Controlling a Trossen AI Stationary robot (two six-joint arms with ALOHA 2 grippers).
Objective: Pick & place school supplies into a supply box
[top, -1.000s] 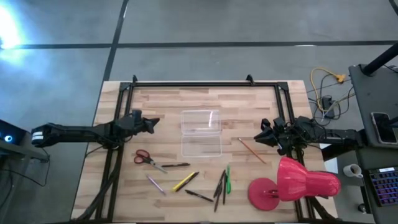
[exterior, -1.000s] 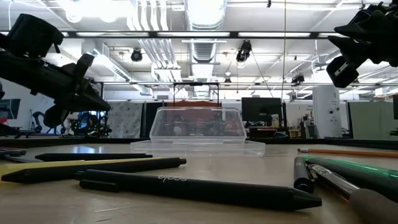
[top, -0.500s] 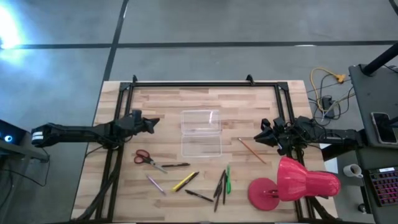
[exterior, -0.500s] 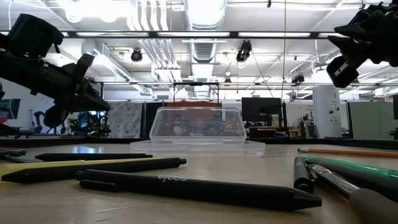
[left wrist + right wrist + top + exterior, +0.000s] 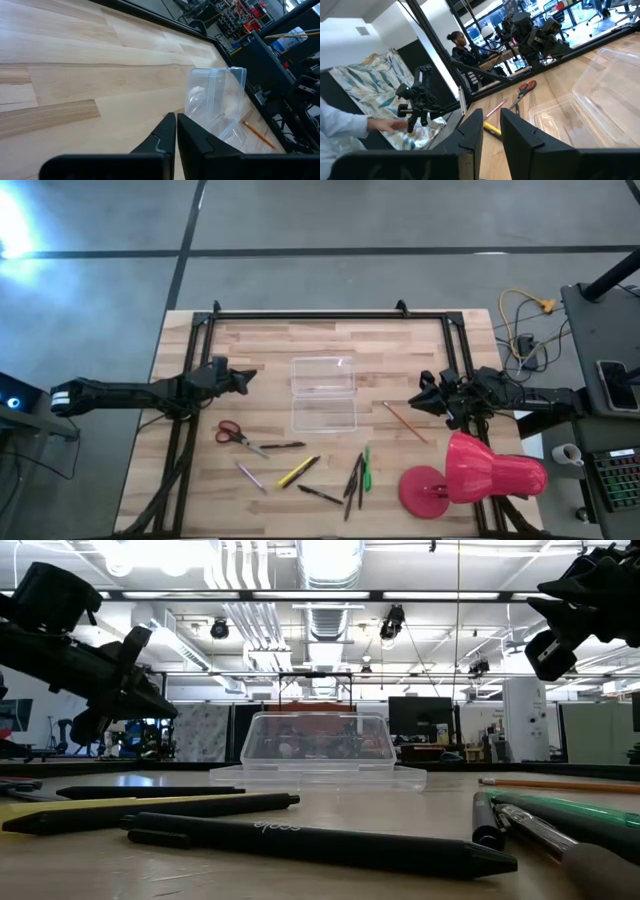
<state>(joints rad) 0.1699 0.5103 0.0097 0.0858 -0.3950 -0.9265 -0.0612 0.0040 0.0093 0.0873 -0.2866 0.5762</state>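
Overhead, table-level and two facing wrist cameras, all sharing the supply box (image 5: 323, 394) mid-table.

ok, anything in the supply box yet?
No. In the high view the supply box sits open and empty, with the scissors on the table.

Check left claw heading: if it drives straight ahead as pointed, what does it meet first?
Likely the clear supply box: the left claw, fingers shut, points across bare table toward it. Depth is unclear; it may pass above.

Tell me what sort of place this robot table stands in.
Probably a robotics lab or workshop hall: exposed ceiling ducts overhead, monitors on benches behind, another camera rig and a seated person at the next station.
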